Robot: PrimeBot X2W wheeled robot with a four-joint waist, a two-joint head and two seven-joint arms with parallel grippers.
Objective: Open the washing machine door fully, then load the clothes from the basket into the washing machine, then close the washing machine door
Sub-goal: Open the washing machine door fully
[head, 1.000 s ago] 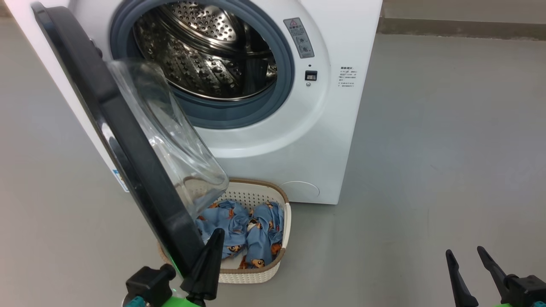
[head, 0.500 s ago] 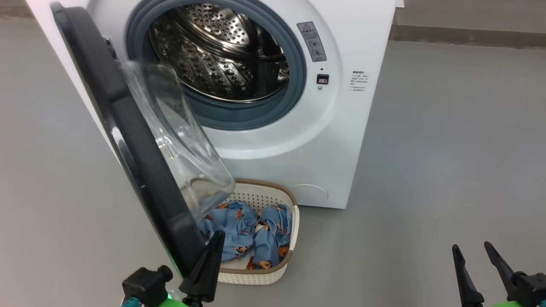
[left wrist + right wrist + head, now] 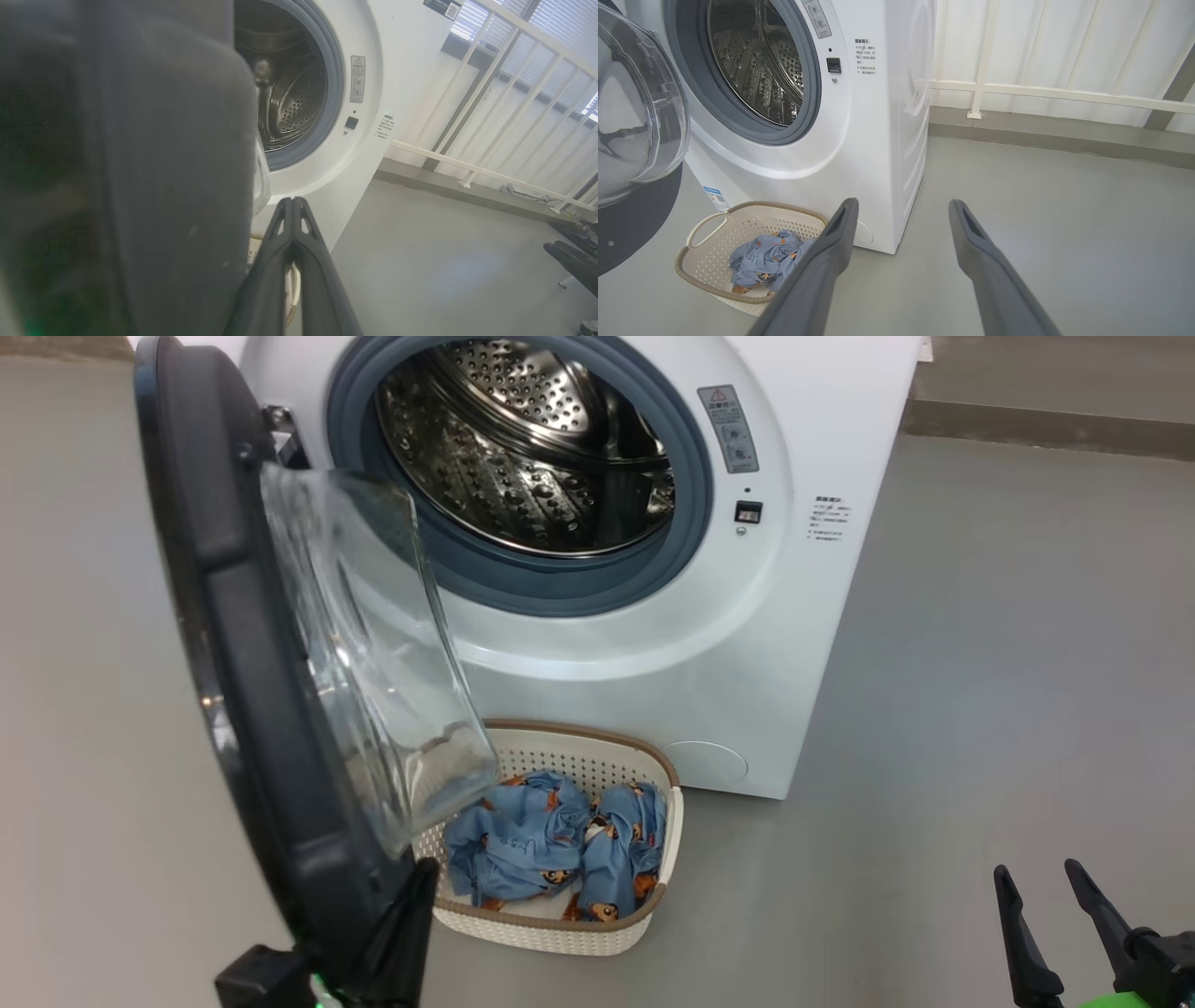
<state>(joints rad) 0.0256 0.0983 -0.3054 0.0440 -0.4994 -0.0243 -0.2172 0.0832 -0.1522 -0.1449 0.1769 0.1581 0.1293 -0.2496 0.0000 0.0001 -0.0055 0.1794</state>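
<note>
on the left, the washing machine door (image 3: pixel 233 663) is standing open, swung out toward us, its black rim edge-on and its clear glass bowl (image 3: pixel 373 644) bulging toward the washing machine (image 3: pixel 653 644). our left gripper (image 3: pixel 422 877) is sitting at the door's lower edge, on the inner side, with its jaws pressed together and nothing between them. in the left wrist view the two fingers (image 3: pixel 308 252) are meeting at the tip, just beside the door's dark blurred rim (image 3: pixel 177 163); we cannot tell whether they are actually touching it.

moving right, the machine's mouth is lying open to us, the grey gasket (image 3: pixel 523 588) ringing the perforated steel drum (image 3: pixel 532 457), and we are seeing no fabric in the drum. below it, the basket (image 3: pixel 579 730) is resting on the floor (image 3: pixel 980 663), just in front of the machine and partly under the glass bowl. the clothes (image 3: pixel 551 840) are lying bunched inside the basket, blue with small bears.

at the far right, our right gripper (image 3: pixel 1038 873) is hovering over bare floor, well apart from the basket and the machine. its jaws are standing wide apart, gripping nothing and touching nothing; in the right wrist view the fingers (image 3: pixel 831 252) are framing empty floor.
</note>
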